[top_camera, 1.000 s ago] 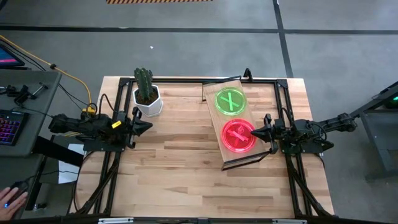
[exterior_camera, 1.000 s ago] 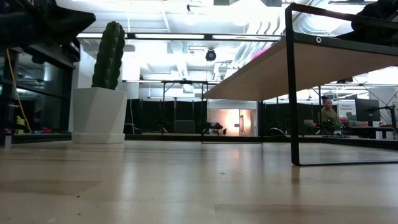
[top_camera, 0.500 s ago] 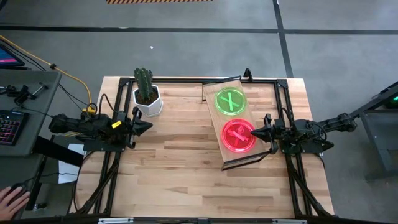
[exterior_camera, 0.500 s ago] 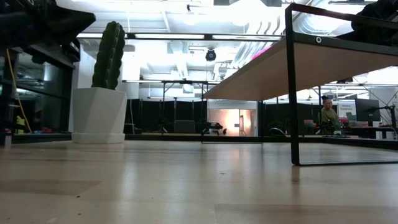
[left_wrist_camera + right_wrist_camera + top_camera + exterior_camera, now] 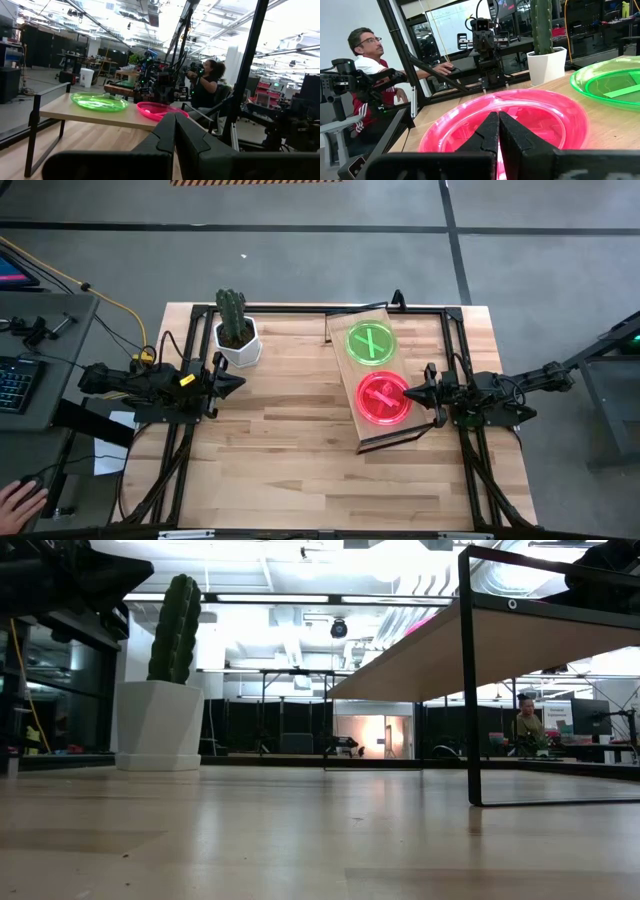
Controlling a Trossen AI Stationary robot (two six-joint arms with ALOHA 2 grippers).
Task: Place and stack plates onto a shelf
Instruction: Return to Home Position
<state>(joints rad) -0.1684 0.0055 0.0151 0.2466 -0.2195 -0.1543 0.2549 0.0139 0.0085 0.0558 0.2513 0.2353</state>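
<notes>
End effectors [image 5: 238,383] [image 5: 405,393] level, closed, facing inward

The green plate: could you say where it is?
In the high view the green plate lies on the shelf, right of centre, beyond the pink plate.

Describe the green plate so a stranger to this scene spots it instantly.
On the wooden tabletop, a long light-wood shelf stands slanted beside the right end effector. On it, the green plate, round and translucent, sits at the end nearer the cactus pot; the pink plate beside it matches in shape, not colour.
</notes>
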